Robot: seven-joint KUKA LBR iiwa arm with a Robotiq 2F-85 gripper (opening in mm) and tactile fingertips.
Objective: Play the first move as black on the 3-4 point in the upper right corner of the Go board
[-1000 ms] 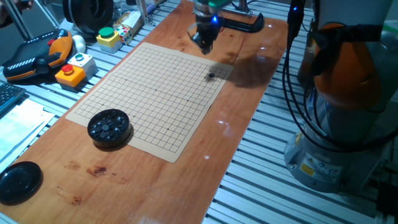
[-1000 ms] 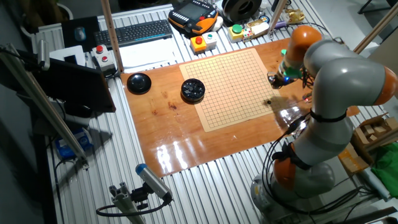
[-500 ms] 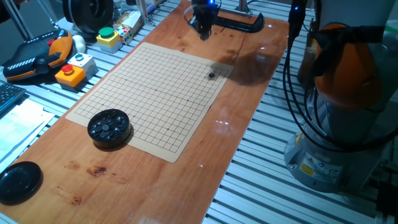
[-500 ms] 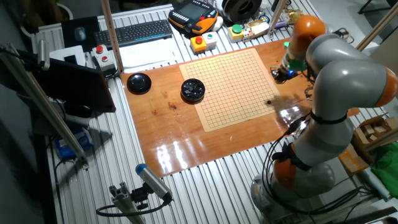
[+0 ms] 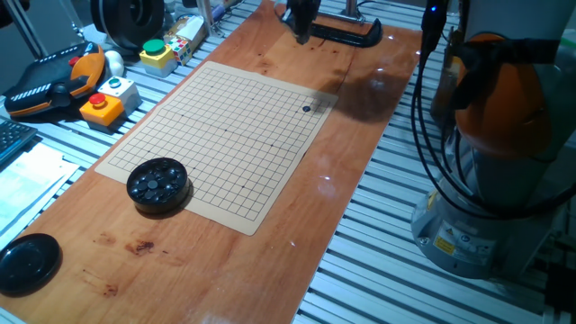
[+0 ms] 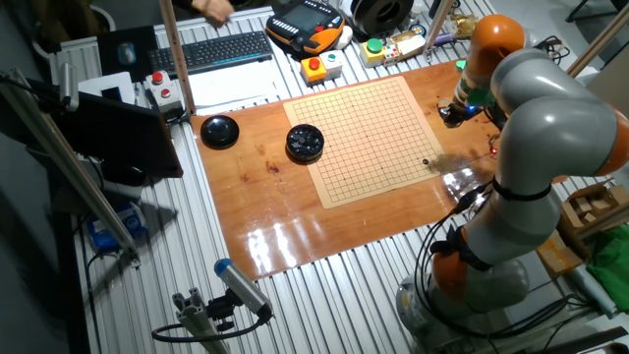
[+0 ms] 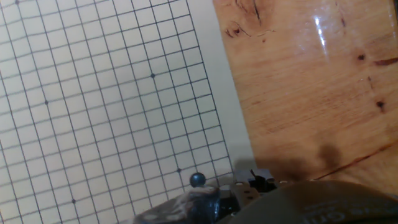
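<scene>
From my remote station, the tiny round glossy black stone (image 5: 306, 109) lies flat on the pale paper Go board with its thin dark grid (image 5: 216, 135), close to the board's corner nearest the arm. It sits on a line crossing a few lines in from two adjoining edges; I cannot count the lines surely enough to confirm the 3-4 point. The other fixed view shows the same stone (image 6: 426, 162) near the board's (image 6: 369, 138) edge on the arm's side, and in the hand view it appears as a small bluish-glinting disc (image 7: 198, 180) on a crossing low in the picture, near the board's (image 7: 93, 112) margin.

The two-finger gripper (image 5: 301, 20) hangs above the varnished wooden tabletop (image 5: 297, 252), past the far end of the board and well apart from the stone, holding nothing that I can see. I cannot tell how far apart its jaws stand; the hand view shows only blurred dark shapes along its lower edge.

The wide round black bowl of stones (image 5: 158, 184) rests on the board's near edge, overlapping the wood. The flat black lid (image 5: 27, 261) lies well apart from it at the table's end. A yellow box with a red button (image 5: 102, 108) stands beside the board.
</scene>
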